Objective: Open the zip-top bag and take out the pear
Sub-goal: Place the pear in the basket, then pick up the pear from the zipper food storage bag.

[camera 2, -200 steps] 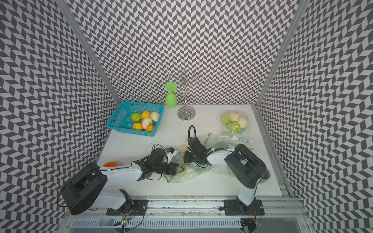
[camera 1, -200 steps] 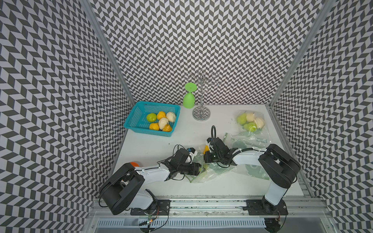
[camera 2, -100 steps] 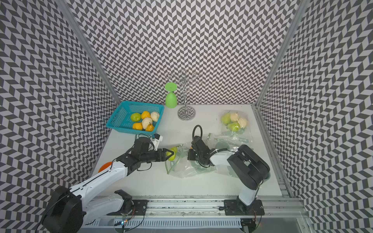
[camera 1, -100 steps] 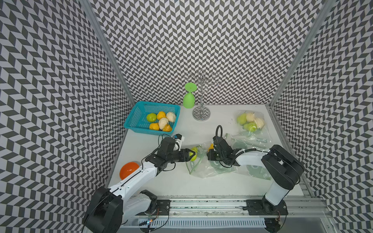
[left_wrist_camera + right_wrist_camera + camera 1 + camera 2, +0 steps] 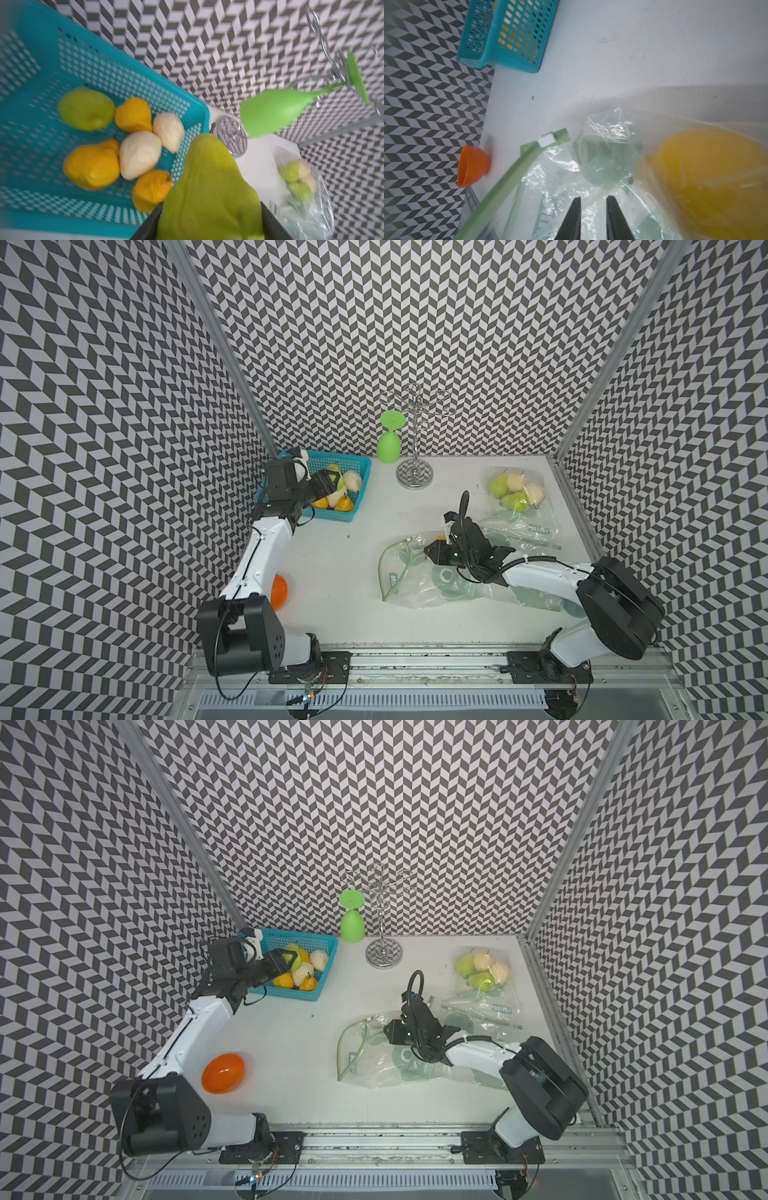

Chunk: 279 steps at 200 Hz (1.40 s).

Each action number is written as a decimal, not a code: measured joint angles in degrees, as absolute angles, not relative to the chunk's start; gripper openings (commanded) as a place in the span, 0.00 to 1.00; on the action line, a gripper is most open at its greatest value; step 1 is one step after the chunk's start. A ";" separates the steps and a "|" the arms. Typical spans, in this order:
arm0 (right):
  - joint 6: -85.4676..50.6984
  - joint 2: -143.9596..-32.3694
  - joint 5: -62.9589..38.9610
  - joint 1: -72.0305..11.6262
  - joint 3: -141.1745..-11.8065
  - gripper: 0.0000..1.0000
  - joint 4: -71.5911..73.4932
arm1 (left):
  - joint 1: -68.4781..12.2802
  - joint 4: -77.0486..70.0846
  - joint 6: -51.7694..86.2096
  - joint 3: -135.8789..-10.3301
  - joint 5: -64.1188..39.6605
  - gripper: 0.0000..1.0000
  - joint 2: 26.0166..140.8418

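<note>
The clear zip-top bag (image 5: pixel 405 585) (image 5: pixel 370 1065) lies mid-table, its green zip rim (image 5: pixel 512 172) gaping open toward the left. My left gripper (image 5: pixel 328 482) (image 5: pixel 286 962) (image 5: pixel 209 209) is shut on a green pear (image 5: pixel 207 182) and holds it above the teal basket (image 5: pixel 360 475). My right gripper (image 5: pixel 432 552) (image 5: pixel 391 1032) (image 5: pixel 593 198) hovers over the bag's back middle part. Its jaws stand a little apart, with crinkled plastic showing in the gap. A yellow fruit (image 5: pixel 708 178) remains inside the bag beside that gripper.
The basket (image 5: pixel 328 952) holds several yellow, cream and green pears. A second bag of pears (image 5: pixel 515 489) lies at the back right, with flat bags under my right arm. An upturned green goblet (image 5: pixel 389 445) and metal stand (image 5: pixel 414 475) stand at the back. An orange bowl (image 5: pixel 223 1073) sits front left.
My left arm drew the green pear out of the bag's mouth and swung it back left over the basket. My right jaws, shut before, have parted slightly.
</note>
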State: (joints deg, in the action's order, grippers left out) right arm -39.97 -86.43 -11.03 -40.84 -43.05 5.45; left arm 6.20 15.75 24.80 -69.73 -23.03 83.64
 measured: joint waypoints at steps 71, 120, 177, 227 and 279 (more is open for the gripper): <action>-36.75 -79.96 -13.61 -40.29 -43.13 0.34 1.19 | 9.82 19.51 21.37 -91.77 -18.85 0.88 111.33; -36.12 -75.75 -13.41 -38.74 -38.94 0.35 -0.93 | 10.92 23.86 20.10 -95.44 -20.75 0.88 110.96; -34.61 -73.30 -13.19 -32.21 -38.46 0.35 -3.73 | 6.74 15.33 23.66 -67.18 -27.99 0.70 82.67; -31.66 -76.66 -14.39 -28.91 -43.05 0.32 -4.69 | -4.71 10.22 30.30 -41.08 -34.68 0.33 71.07; -30.37 -83.46 -15.49 -28.60 -44.64 0.25 -4.27 | -18.24 2.94 36.62 -31.46 -36.82 0.23 69.01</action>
State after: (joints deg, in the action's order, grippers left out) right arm -30.37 -83.46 -15.49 -28.60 -44.64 -4.27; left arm -18.24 2.94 36.62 -31.46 -36.82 69.01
